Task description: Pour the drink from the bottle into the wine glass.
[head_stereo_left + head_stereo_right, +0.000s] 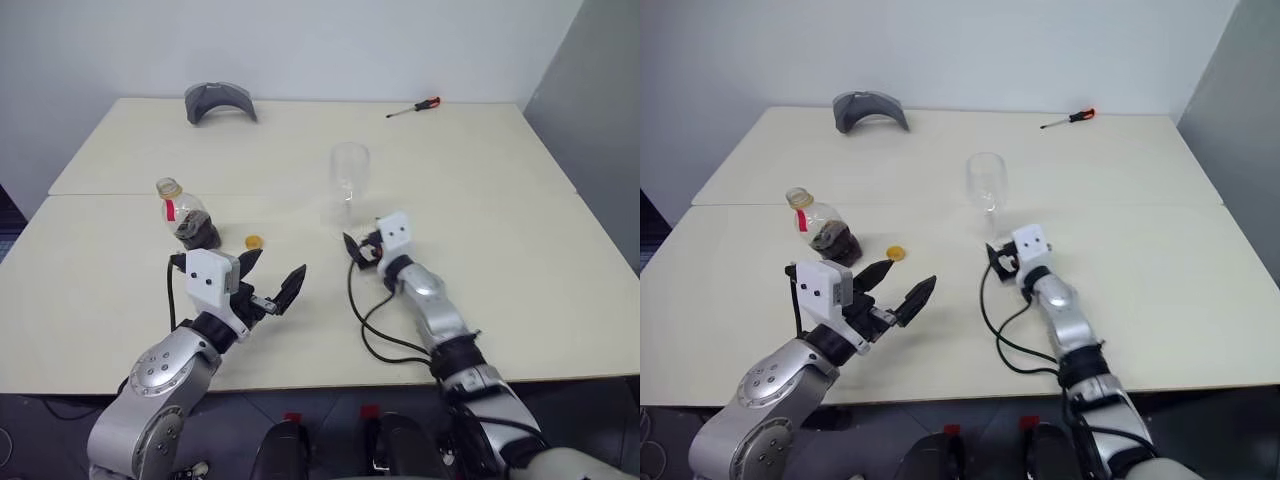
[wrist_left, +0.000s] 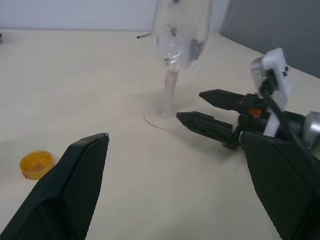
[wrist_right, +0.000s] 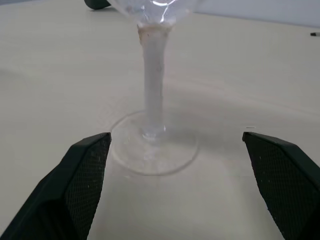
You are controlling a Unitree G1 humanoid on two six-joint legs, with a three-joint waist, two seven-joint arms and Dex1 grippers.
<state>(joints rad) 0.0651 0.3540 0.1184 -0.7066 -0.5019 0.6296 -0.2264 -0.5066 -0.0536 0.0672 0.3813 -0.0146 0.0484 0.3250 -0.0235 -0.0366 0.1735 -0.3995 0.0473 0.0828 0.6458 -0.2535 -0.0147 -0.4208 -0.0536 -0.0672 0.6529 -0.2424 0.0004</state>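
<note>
Presently catalogued, on pale table (image 1: 500, 260):

Wine glass (image 1: 349, 185): clear, stemmed, upright near table centre; bowl showing no dark liquid. Stem and round foot (image 3: 154, 149) seen close, standing flat on table.

Bottle (image 1: 186, 217): small, clear, bulbous, upright on robot's left half of table; red strip at neck; mouth uncapped. Well apart from wine glass.

Drink (image 1: 196, 234): dark brown-red, pooled low in bottle, filling only bottom portion.

Yellow cap (image 1: 254, 241): lying loose on table just beside bottle, on side toward wine glass; also visible at (image 2: 36, 164).

Right claw (image 1: 358, 250): released, fingers spread wide, grasping nothing; positioned low over table just in front of wine glass foot, pointing toward stem. Foot lying between the two fingertips' lines but apart from them. Same claw seen from opposite wrist at (image 2: 200, 107), beside glass foot, not touching.

Left claw (image 1: 272, 278): released, fingers (image 1: 291, 288) parted, empty; hovering above table near bottle and cap, touching neither.

Other items, far edge of table: grey curved object (image 1: 219, 102) at far left; screwdriver (image 1: 414, 107) with red handle at far right. Black cable (image 1: 372, 325) trailing along right forearm over table.
</note>
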